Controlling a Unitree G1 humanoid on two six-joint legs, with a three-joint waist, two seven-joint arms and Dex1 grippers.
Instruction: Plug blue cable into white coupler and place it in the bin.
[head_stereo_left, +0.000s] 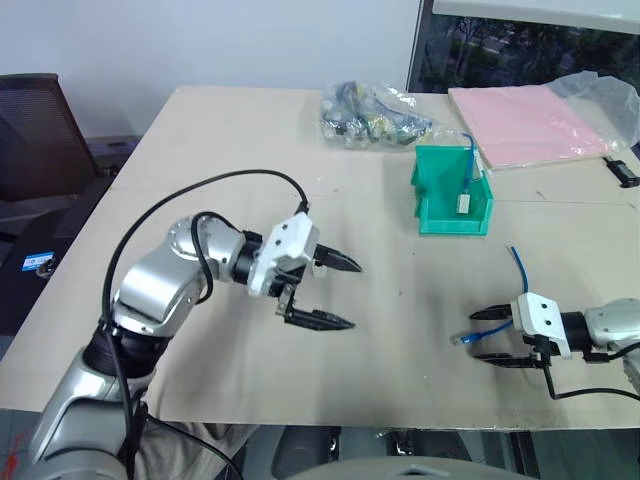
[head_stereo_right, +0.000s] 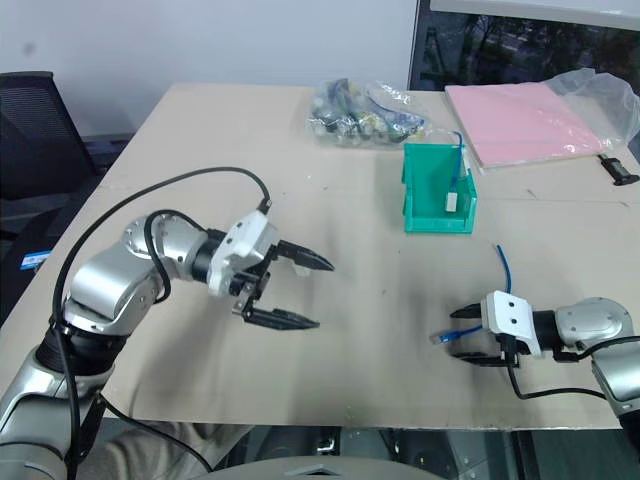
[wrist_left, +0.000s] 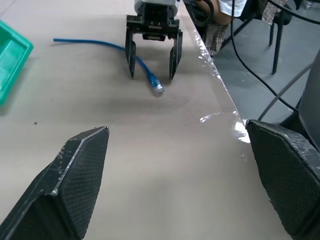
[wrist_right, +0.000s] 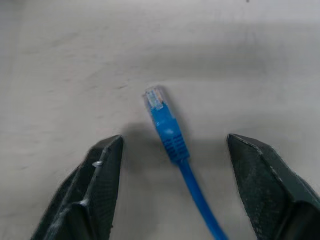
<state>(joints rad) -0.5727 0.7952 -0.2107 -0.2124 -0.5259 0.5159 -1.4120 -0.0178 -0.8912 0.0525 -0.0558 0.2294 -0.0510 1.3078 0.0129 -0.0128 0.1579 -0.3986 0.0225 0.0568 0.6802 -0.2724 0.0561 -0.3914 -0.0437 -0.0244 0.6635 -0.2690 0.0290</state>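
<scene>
Beige tabletop (head_stereo_left: 250, 140), white wall (head_stereo_left: 200, 40)

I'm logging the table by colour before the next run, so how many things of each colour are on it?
Blue: 2, the blue cable between the right end effector's fingers and another blue cable in the bin
Green: 1, the bin
White: 2, the white coupler by the left end effector and another white coupler in the bin
Pink: 1, the pink folder
Mixed: 1, the bagged cable bundle
Black: 1, the black object by the pink folder
Total: 8
</scene>
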